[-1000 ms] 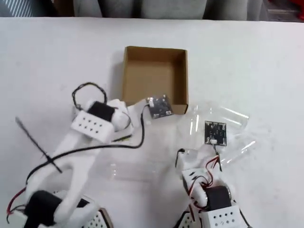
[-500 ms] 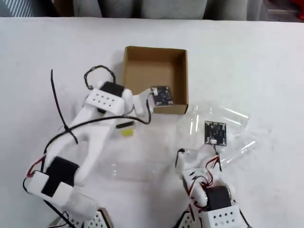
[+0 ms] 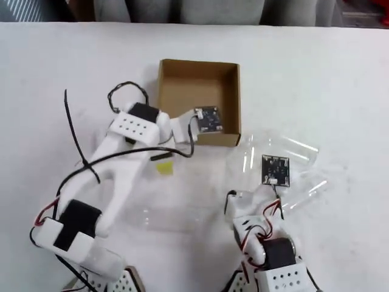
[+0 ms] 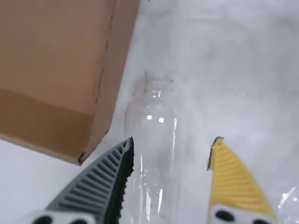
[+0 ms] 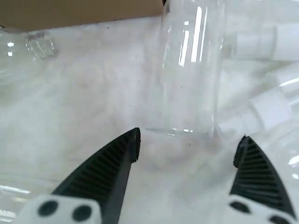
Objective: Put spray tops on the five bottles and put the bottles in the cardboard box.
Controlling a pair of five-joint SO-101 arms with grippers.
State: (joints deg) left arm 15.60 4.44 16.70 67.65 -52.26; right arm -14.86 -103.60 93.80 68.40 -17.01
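The white bench (image 3: 316,73) carries two arms. The left arm (image 3: 121,170) has stretched away from the near edge toward the middle over the last second, then all but stopped. The right arm (image 3: 267,243), by the near edge right of centre, has not moved.

One cardboard box (image 3: 199,62) sits mid-bench toward the far edge, with brown floor showing inside, so packing looks unstarted.

The left gripper (image 4: 172,140) now hangs just off the box's near left corner, its grey and yellow fingers spread wide to either side of a clear bottle (image 4: 152,126) lying beside the box wall. That bottle's neck is bare, so I judge the arm has lined up for a grasp and capping is still to do.

The right gripper (image 5: 189,135) is also spread wide, holding nothing, with a second bottle (image 5: 189,70) just beyond its tips and another bottle neck (image 5: 41,44) off to one side.

At least two white spray tops (image 5: 254,44) lie near that second bottle. The clear plastic makes a full count of five bottles impossible.
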